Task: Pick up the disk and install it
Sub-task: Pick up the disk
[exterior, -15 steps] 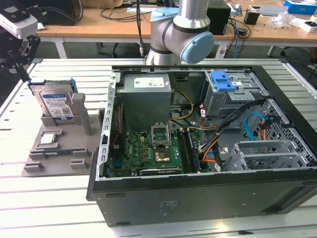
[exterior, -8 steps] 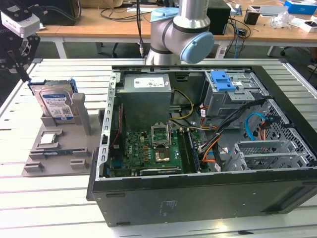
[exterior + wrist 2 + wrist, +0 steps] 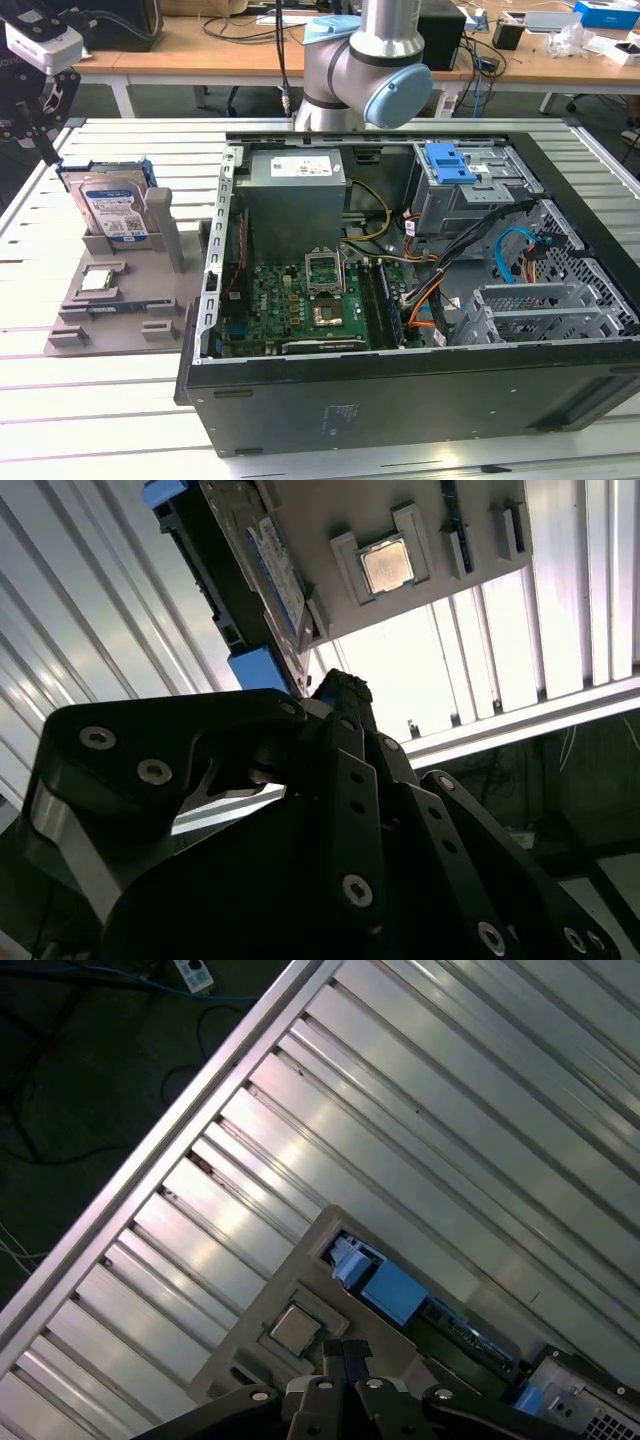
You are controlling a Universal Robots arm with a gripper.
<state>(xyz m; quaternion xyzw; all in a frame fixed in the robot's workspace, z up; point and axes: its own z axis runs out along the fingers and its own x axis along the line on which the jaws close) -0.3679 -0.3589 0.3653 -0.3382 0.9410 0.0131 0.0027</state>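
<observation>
Silver with a blue frame, the disk (image 3: 113,212) stands upright in a slot of the grey holder (image 3: 112,312). The holder lies on the slatted metal tabletop (image 3: 90,400), on the exterior view's left of the open computer case (image 3: 400,395). The tool (image 3: 47,148) hangs near the upper corner of the disk. In the first wrist view its fingertips (image 3: 335,1360) are pressed together and hold nothing.

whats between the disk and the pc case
In the exterior view, the gray holder has upright posts standing between the disk and the pc case.
</observation>
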